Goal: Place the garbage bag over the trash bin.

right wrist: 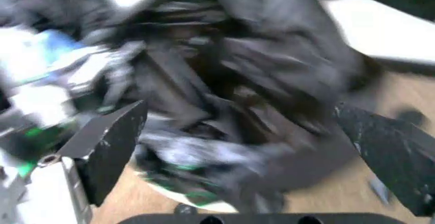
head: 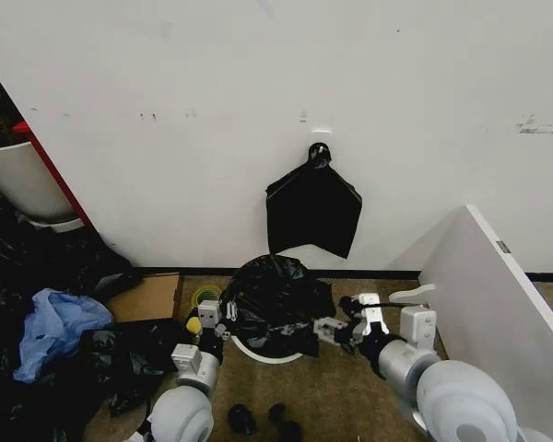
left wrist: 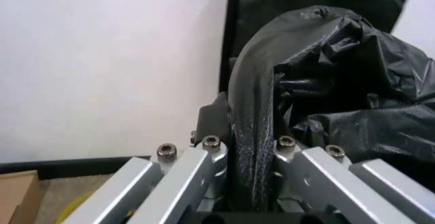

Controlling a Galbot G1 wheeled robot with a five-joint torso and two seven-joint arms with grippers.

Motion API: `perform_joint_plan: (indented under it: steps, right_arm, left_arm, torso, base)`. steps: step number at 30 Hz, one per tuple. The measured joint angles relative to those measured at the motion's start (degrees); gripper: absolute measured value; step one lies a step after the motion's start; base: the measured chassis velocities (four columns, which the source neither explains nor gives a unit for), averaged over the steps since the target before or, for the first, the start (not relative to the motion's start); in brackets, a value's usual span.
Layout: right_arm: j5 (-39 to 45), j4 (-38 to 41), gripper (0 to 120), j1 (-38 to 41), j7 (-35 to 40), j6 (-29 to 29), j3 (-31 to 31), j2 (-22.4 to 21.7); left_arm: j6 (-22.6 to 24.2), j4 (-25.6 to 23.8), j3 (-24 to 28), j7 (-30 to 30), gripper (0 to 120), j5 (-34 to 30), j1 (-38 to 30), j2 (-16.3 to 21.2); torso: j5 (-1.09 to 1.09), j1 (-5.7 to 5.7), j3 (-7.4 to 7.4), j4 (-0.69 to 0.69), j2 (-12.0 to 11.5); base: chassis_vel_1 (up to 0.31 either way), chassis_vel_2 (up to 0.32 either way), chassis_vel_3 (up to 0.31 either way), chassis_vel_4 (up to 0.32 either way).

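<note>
The glossy black garbage bag is draped loosely over the trash bin, and just a strip of the bin's cream-white wall shows beneath it on the floor. My left gripper sits at the bag's left side. In the left wrist view that gripper is shut on a fold of the bag. My right gripper is at the bag's right side. In the right wrist view it stands open, fingers spread wide, with the bag and bin wall just beyond them.
A flat black pack hangs on the wall behind the bin. A white board leans at the right. Left of the bin lie cardboard, a blue bag and black bags; a larger white bin stands far left.
</note>
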Motion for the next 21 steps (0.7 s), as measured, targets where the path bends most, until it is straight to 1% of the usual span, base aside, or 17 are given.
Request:
perform_joint_plan:
  steps: [1, 2, 3, 4, 5, 7, 8, 11, 14, 16, 17, 21]
  right_arm:
    - [-2.66, 0.0, 100, 0.08, -5.56, -0.93, 0.02, -0.99]
    - [-4.32, 0.0, 100, 0.1, -8.72, -1.38, 0.01, -1.53]
    - [-4.32, 0.0, 100, 0.1, -8.72, -1.38, 0.01, -1.53]
    - [-5.65, 0.0, 100, 0.14, -10.7, -1.66, -0.04, -1.9]
    - [-18.28, -1.31, 100, 0.89, -20.62, -2.51, -1.66, -3.93]
    - [-25.42, -2.69, 100, 1.52, -25.33, -2.42, -2.67, -5.23]
    - [-27.32, -3.11, 100, 1.89, -26.69, -2.37, -3.05, -5.68]
    - [-28.95, -3.67, 100, 2.33, -27.67, -2.29, -3.44, -6.08]
    - [-29.01, -4.65, 98, 2.81, -27.85, -2.81, -3.93, -6.42]
    - [-28.99, -5.37, 90, 3.08, -27.85, -2.92, -4.73, -6.56]
    - [-28.99, -5.37, 90, 3.08, -27.85, -2.92, -4.73, -6.56]
    - [-28.85, -6.01, 76, 3.21, -27.14, -2.6, -6.02, -6.05]
  left_arm:
    - [-0.03, -0.12, -0.06, 0.34, 4, 0.06, 0.14, 0.15]
    - [-0.03, -0.16, -0.11, 0.54, 4, 0.05, 0.18, 0.29]
    - [-0.03, -0.16, -0.11, 0.54, 4, 0.05, 0.18, 0.29]
    - [-0.04, -0.19, -0.13, 0.69, 4, 0.03, 0.19, 0.41]
    - [-0.04, -0.5, -0.19, 1.27, 4, -0.74, 0.13, 0.96]
    - [0.03, -0.72, -0.17, 1.58, 4, -1.23, 0.12, 1.2]
    - [0.18, -0.86, -0.12, 1.6, 4, -1.58, 0.12, 1.25]
    - [0.54, -1.01, 0.09, 1.6, 4, -2.0, 0.1, 1.31]
    - [0.8, -1.02, 0.57, 1.75, 4, -2.47, -0.12, 1.63]
    - [0.93, -1.03, 0.68, 1.86, 4, -2.76, -0.18, 1.65]
    - [0.93, -1.03, 0.68, 1.86, 4, -2.76, -0.18, 1.65]
    - [1.03, -1.05, 0.71, 2.01, 4, -2.94, -0.33, 1.47]
  torso:
    - [0.01, 0.0, 0.0, 0.0, 0.0]
    - [0.0, 0.0, 0.0, 0.0, 0.0]
    - [0.0, 0.0, 0.0, 0.0, 0.0]
    - [0.0, 0.0, 0.0, 0.01, 0.0]
    - [0.01, 0.0, 0.0, 0.0, 0.0]
    - [0.01, 0.0, 0.0, 0.0, 0.0]
    - [0.01, 0.0, 0.0, 0.0, 0.0]
    - [0.0, 0.0, 0.0, 0.0, 0.0]
    - [0.0, 0.0, 0.0, 0.0, 0.0]
    - [0.0, 0.0, 0.0, 0.0, 0.0]
    - [0.0, 0.0, 0.0, 0.0, 0.0]
    - [0.01, 0.0, 0.0, 0.0, 0.0]
  base:
    - [0.0, 0.0, 0.0, 0.0]
    - [0.0, 0.0, 0.0, 0.0]
    - [0.0, 0.0, 0.0, 0.0]
    - [0.0, 0.0, 0.0, 0.0]
    - [0.0, 0.0, 0.0, 0.0]
    - [0.0, 0.0, 0.0, 0.0]
    - [0.0, 0.0, 0.0, 0.0]
    - [0.0, 0.0, 0.0, 0.0]
    - [0.0, 0.0, 0.0, 0.0]
    - [0.0, 0.0, 0.0, 0.0]
    - [0.0, 0.0, 0.0, 0.0]
    - [0.0, 0.0, 0.0, 0.0]
